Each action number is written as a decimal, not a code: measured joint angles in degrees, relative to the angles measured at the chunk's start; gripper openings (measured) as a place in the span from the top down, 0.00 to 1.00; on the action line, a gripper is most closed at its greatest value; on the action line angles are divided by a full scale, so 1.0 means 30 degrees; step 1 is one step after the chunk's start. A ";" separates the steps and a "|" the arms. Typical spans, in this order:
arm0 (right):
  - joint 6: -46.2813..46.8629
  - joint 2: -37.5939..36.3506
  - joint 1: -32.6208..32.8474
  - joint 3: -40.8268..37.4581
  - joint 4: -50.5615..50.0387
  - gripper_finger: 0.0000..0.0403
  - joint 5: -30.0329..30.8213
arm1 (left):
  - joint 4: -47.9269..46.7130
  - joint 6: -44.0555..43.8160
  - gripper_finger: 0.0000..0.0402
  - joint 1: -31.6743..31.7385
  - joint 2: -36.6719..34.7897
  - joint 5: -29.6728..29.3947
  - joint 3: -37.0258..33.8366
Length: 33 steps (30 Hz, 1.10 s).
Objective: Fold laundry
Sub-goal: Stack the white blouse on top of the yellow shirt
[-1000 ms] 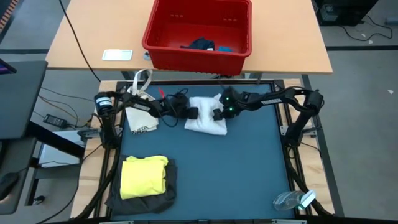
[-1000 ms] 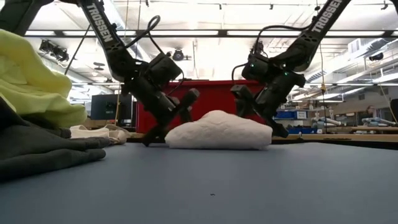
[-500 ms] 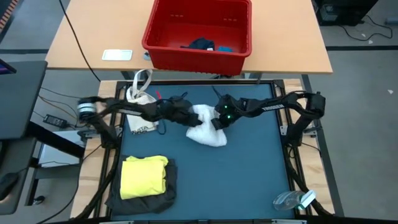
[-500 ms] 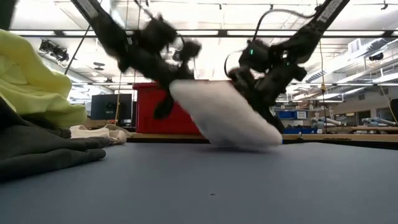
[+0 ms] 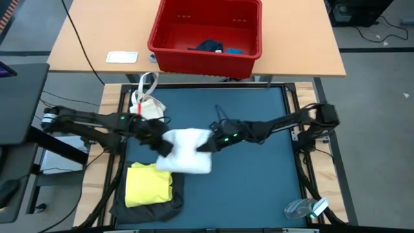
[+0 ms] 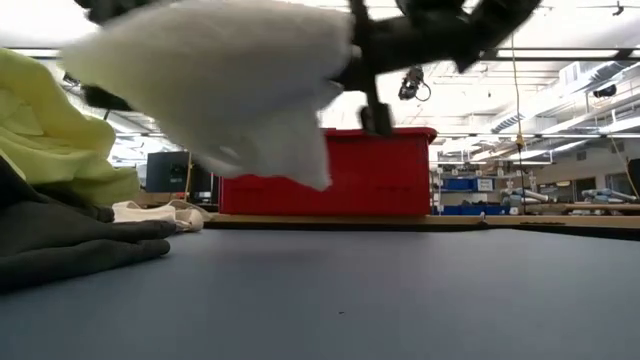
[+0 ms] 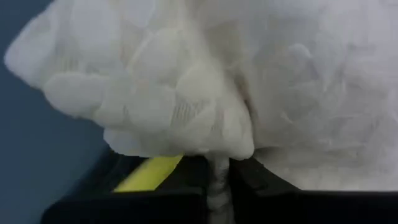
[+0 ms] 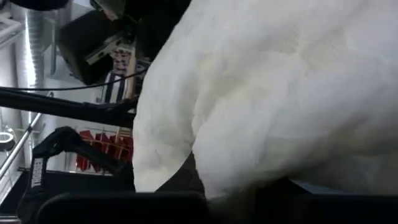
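blue mat (image 5: 259,181) under a bright workshop. folded yellow t-shirt (image 5: 149,184) on the dark grey garment (image 5: 145,207) at the near-left corner. left gripper (image 5: 163,144) pinched tight on the white cloth (image 5: 186,150), right gripper (image 5: 206,144) clamped on its other edge, cloth off the mat between them. likely carrying it toward the stack; keep both ends level, set down square. low view shows the lift, high view doesn't; high view shows dark navy garment (image 5: 208,46) in red basket (image 5: 162,39).
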 joint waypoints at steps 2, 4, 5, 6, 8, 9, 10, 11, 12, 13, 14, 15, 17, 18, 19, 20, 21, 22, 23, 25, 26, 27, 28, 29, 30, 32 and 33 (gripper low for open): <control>0.0080 0.1462 0.0523 0.1737 -0.0134 0.90 0.0172 | -0.1053 -0.0645 0.94 -0.1006 -0.1011 -0.0055 -0.0007; 0.0076 0.3106 0.1001 0.3970 -0.0162 0.90 0.0282 | -0.1590 -0.1074 0.94 -0.1925 -0.2147 -0.0027 -0.0007; 0.0073 0.3925 0.1191 0.5195 -0.0121 0.90 0.0382 | -0.2012 -0.1420 0.94 -0.2375 -0.2657 -0.0056 -0.0007; 0.0080 0.4760 0.1348 0.6404 -0.0142 0.90 0.0436 | -0.2439 -0.1771 0.94 -0.2835 -0.3226 -0.0134 -0.0007; 0.0138 0.6363 0.1596 0.8841 -0.0493 0.90 0.0532 | -0.3790 -0.2436 0.94 -0.3861 -0.4245 -0.0282 -0.0006; 0.0146 0.7130 0.1698 0.9967 -0.0893 0.90 0.0714 | -0.4569 -0.2796 0.94 -0.4420 -0.4733 -0.0391 -0.0007; 0.0143 0.7808 0.1783 1.0998 -0.1257 0.90 0.0870 | -0.5400 -0.3318 0.94 -0.5106 -0.5143 -0.0459 -0.0003; 0.0146 0.8538 0.1885 1.2045 -0.1742 0.90 0.1060 | -0.6163 -0.3918 0.94 -0.5829 -0.5510 -0.0497 0.0000; 0.0146 0.9197 0.1989 1.3004 -0.2249 0.90 0.1175 | -0.6780 -0.4552 0.94 -0.6623 -0.5811 -0.0533 -0.0004; 0.0149 0.9796 0.2112 1.3852 -0.2805 0.90 0.1189 | -0.7163 -0.5174 0.94 -0.7490 -0.5975 -0.0551 -0.0011; 0.0199 1.0415 0.2267 1.4621 -0.3336 0.90 0.1236 | -0.7342 -0.5802 0.94 -0.8362 -0.6057 -0.0640 -0.0022; 0.0306 1.0999 0.2416 1.5352 -0.3662 0.90 0.1243 | -0.7474 -0.6411 0.94 -0.9220 -0.6079 -0.0877 -0.0027; 0.0749 1.2062 0.2788 1.6476 -0.4213 0.90 0.1182 | -0.7509 -0.7440 0.92 -1.1019 -0.5752 -0.1537 -0.0036; 0.1011 1.2618 0.2956 1.6927 -0.4274 0.90 0.1163 | -0.7502 -0.7788 0.91 -1.1844 -0.5441 -0.1858 -0.0036; 0.1355 1.3090 0.3107 1.7291 -0.4254 0.90 0.1153 | -0.7584 -0.8068 0.90 -1.2611 -0.5075 -0.2200 -0.0036; 0.1699 1.3485 0.3243 1.7524 -0.4280 0.90 0.1104 | -0.7738 -0.8432 0.89 -1.3311 -0.4612 -0.2518 -0.0036; 0.1974 1.3860 0.3384 1.7728 -0.4296 0.90 0.1104 | -0.7955 -0.8748 0.89 -1.3946 -0.4095 -0.2735 -0.0036; 0.2224 1.4152 0.3491 1.7887 -0.4244 0.90 0.1110 | -0.8143 -0.9015 0.89 -1.4459 -0.3527 -0.2945 -0.0036; 0.2449 1.4358 0.3577 1.7974 -0.4239 0.90 0.1118 | -0.8203 -0.9202 0.89 -1.4886 -0.2956 -0.2990 -0.0036; 0.2808 1.4531 0.3676 1.8025 -0.4289 0.90 0.1116 | -0.8200 -0.9450 0.88 -1.5503 -0.1745 -0.3021 -0.0036; 0.2827 1.4531 0.3716 1.8028 -0.4635 0.89 0.1129 | -0.8060 -0.9516 0.88 -1.5717 -0.1179 -0.3016 -0.0036; 0.2721 1.4505 0.3753 1.8059 -0.5136 0.89 0.1160 | -0.7785 -0.9545 0.88 -1.5923 -0.0614 -0.2942 -0.0036; 0.2491 1.4488 0.3770 1.8061 -0.5536 0.88 0.1144 | -0.7415 -0.9558 0.88 -1.6077 -0.0129 -0.2786 -0.0036; 0.2203 1.4423 0.3771 1.8061 -0.5798 0.87 0.1061 | -0.7091 -0.9600 0.87 -1.6199 0.0301 -0.2545 -0.0036; 0.1958 1.4395 0.3771 1.8061 -0.5918 0.86 0.0985 | -0.6910 -0.9629 0.86 -1.6300 0.0660 -0.2342 -0.0036; 0.1696 1.4385 0.3760 1.8056 -0.5634 0.83 0.0943 | -0.6900 -0.9786 0.83 -1.6402 0.1096 -0.1714 -0.0036; 0.1693 1.4385 0.3756 1.8054 -0.5358 0.81 0.0917 | -0.6887 -0.9822 0.80 -1.6458 0.1134 -0.1343 -0.0036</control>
